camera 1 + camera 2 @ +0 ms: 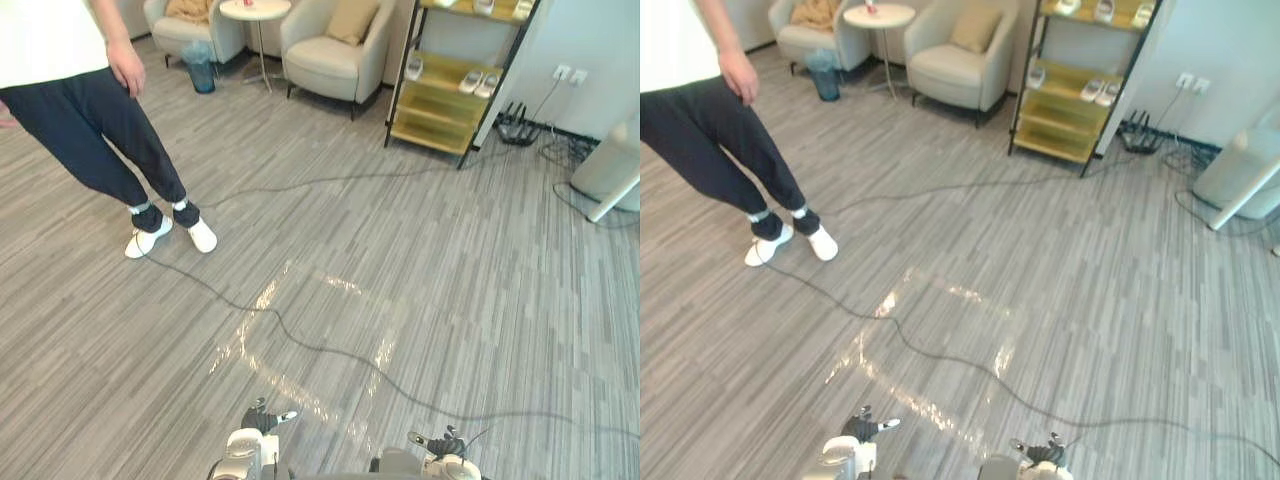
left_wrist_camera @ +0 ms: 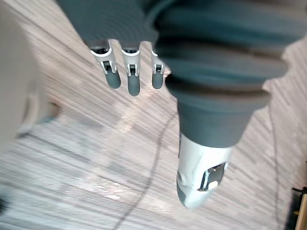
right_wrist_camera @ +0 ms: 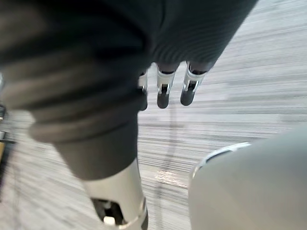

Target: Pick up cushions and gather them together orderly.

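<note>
Closest in, the left hand [image 2: 130, 76] hangs over the wood-look floor [image 1: 400, 260] with its fingers straight and nothing in them, and the right hand [image 3: 164, 91] hangs the same way, relaxed and empty. Further out, a person [image 1: 90, 110] in dark trousers and white shoes stands on the robot's left. Well beyond, against the far wall, two pale armchairs flank a small round table [image 1: 255, 10]. The right armchair [image 1: 330, 60] holds a tan cushion [image 1: 352, 20] propped against its back, and the left armchair [image 1: 185, 35] holds a rumpled tan thing [image 1: 190, 8] that may be a second cushion, though that cannot be told for sure. A yellow shelf [image 1: 450, 95] stands to the right of them. No cushion is within reach, so the task looks barely begun. The cushion is likely light, soft and yielding, not fragile. Fingertips would sink in, so a grip across one edge or corner, thumb opposing the fingers, should hold better than a pinch at the bulging middle.
</note>
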